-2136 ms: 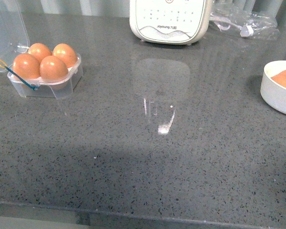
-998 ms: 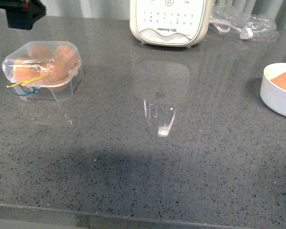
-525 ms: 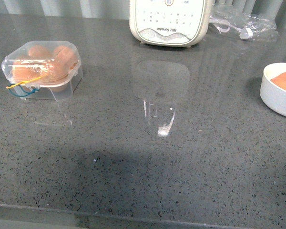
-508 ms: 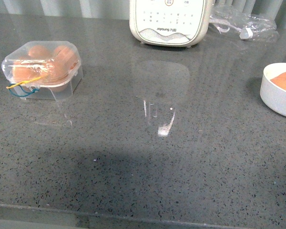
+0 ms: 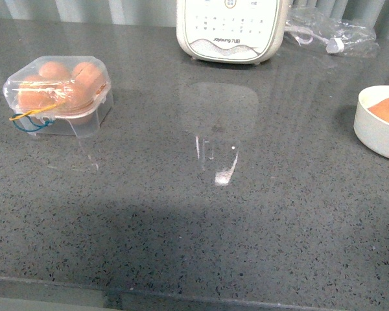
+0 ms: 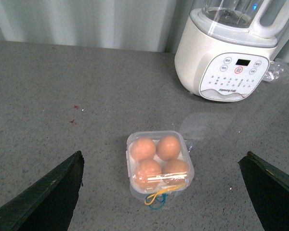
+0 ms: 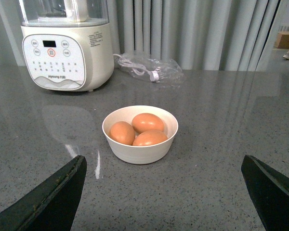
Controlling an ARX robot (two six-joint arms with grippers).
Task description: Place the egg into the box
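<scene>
— Near the bench's left edge, what's there?
— The box [image 5: 57, 96], lid shut over four eggs [image 6: 168, 147].
— Grippers?
— Left gripper [image 6: 161, 192] and right gripper [image 7: 164, 192] spread wide, empty, above the bench.

Even, bright light, all 3 views sharp. Glare streak mid-counter [image 5: 223, 173], below blender reflection [image 5: 219, 107]. Broad soft shadow along counter's near edge. Lid glare on box [image 5: 55, 91].

Box [image 5: 58, 94]: clear plastic four-cup carton, lid shut, resting flat on the desk [image 5: 201, 194]. All four cups filled with orange-brown eggs [image 6: 159, 161]; blue-and-yellow band [image 6: 157, 198] at its front edge.
</scene>
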